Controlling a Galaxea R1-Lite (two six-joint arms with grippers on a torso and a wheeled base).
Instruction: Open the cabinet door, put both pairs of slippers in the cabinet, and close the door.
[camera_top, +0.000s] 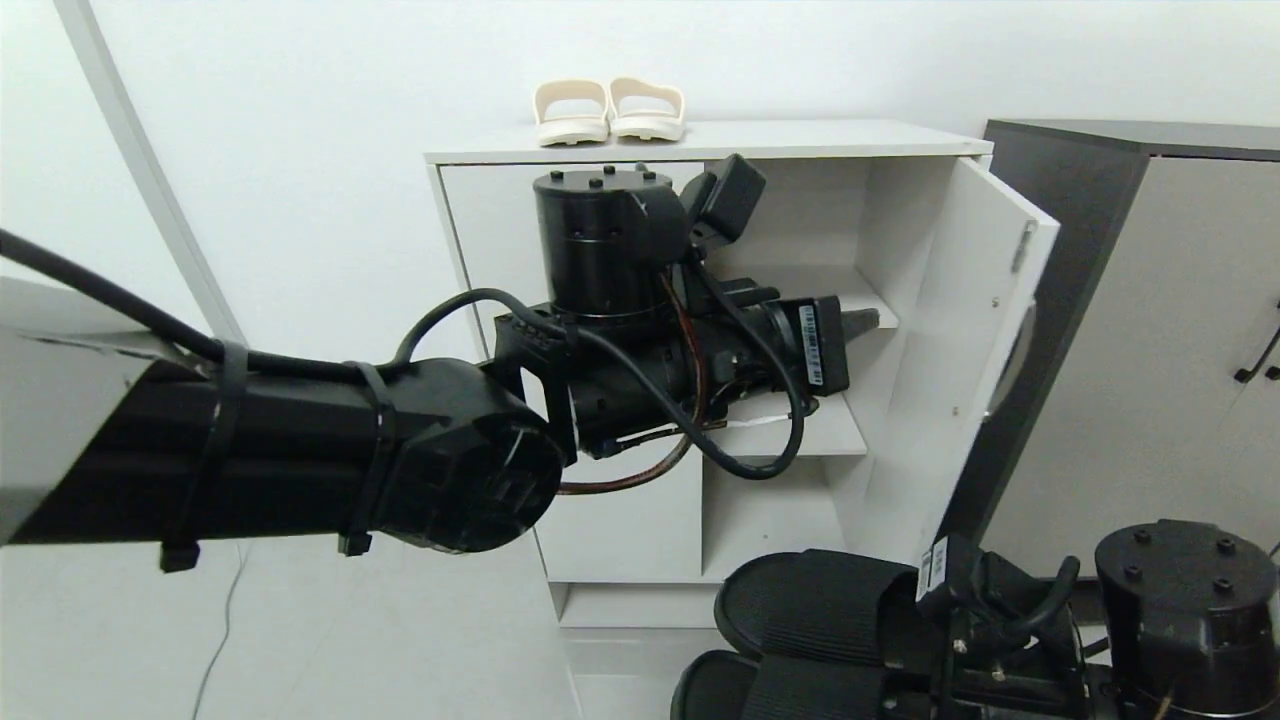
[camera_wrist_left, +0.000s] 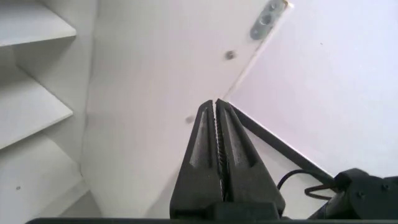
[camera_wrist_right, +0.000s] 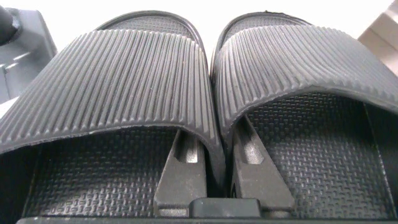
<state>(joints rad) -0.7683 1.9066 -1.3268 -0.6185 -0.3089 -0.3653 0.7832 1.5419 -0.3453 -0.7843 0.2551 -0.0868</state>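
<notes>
**Door open; black pair gripped, cream pair on cabinet top**

The white cabinet (camera_top: 700, 140) stands at frame centre, with its door (camera_top: 985, 330) swung open toward the right. The cream slippers (camera_top: 610, 112) sit side by side on the cabinet top, at upper centre. The left arm (camera_top: 300, 460) stretches in from the left. The left jaws are pressed together on nothing, in front of the open shelves (camera_top: 840, 285) and near the door's inner face. At lower right, the right jaws clamp the adjoining inner walls of the black slippers (camera_wrist_right: 205, 93), one finger inside each. A grey cabinet (camera_top: 1130, 330) stands at the right edge.
</notes>
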